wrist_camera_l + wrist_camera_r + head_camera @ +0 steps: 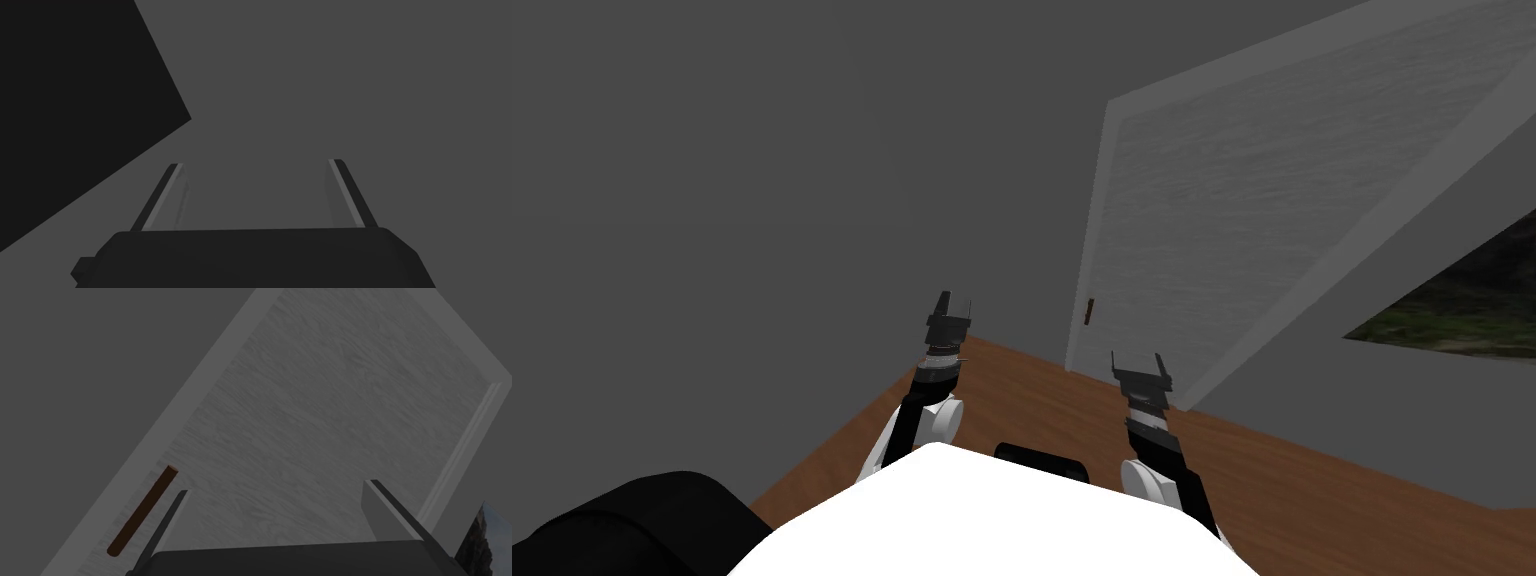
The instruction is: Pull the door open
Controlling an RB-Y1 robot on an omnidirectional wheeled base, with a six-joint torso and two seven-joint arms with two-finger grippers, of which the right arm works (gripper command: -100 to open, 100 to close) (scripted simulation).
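A grey door (1252, 190) with a faint grain stands in a lighter grey frame ahead and to my right; it looks closed. A short brown bar handle (1089, 312) sits near the door's left edge, low down. My right gripper (1140, 362) is open, short of the door and right of the handle. In the right wrist view the door (320, 413) spreads ahead, and the brown handle (143, 510) lies just outside one finger of the right gripper (277, 493). My left gripper (953, 303) is open too, held before the grey wall; its wrist view has the left gripper (256, 167) with nothing between its fingers.
A dark grey wall (762, 200) runs left of the door. The floor (1312, 480) is brown wood. A picture or window with dark greenery (1462, 310) sits on the wall right of the door. A black rounded shape (622, 525) lies at the lower left.
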